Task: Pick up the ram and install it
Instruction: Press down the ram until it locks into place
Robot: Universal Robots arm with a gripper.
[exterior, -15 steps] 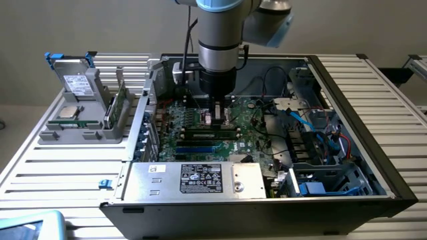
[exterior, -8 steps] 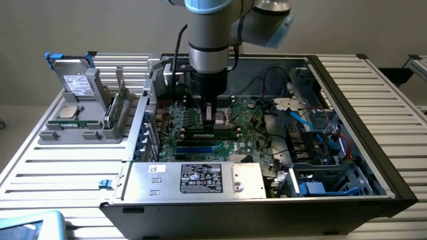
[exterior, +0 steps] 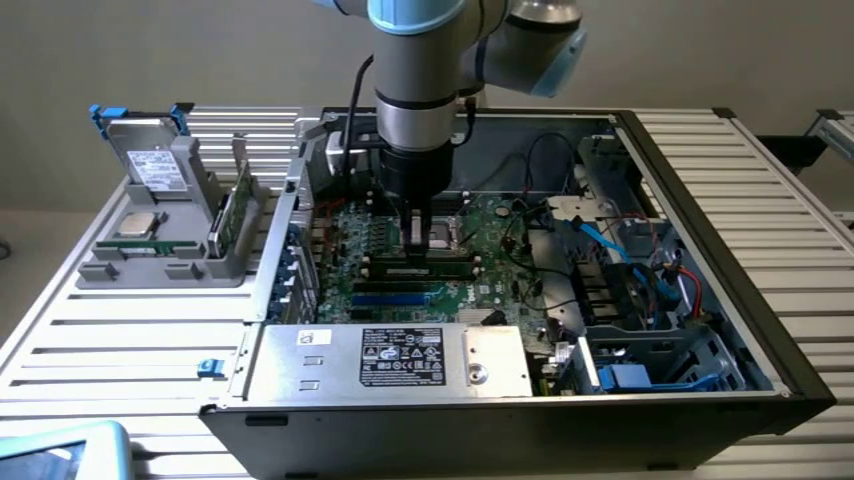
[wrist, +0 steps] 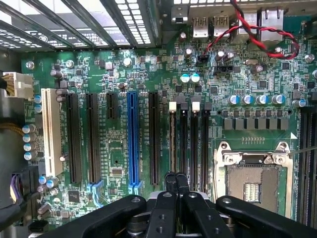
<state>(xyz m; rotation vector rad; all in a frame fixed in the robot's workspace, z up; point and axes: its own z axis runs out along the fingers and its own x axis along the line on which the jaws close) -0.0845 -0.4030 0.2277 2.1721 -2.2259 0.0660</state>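
The ram (exterior: 427, 266), a slim dark-green stick, lies along the black memory slots of the green motherboard (exterior: 400, 290) inside the open computer case. My gripper (exterior: 418, 243) reaches straight down into the case, its tip right at the ram's upper edge. In the wrist view the gripper (wrist: 176, 177) is shut, the two black fingertips (wrist: 171, 179) pressed together with nothing between them. They sit over the near end of the memory slots (wrist: 188, 144). Whether the tips touch the ram I cannot tell.
A processor socket (wrist: 252, 183) lies beside the slots. The power supply (exterior: 400, 357) and the drive cage with cables (exterior: 641, 300) crowd the case. On the exterior view's left a grey holder (exterior: 160, 265) carries a silver chip (exterior: 138, 222) and an upright green board (exterior: 234, 215).
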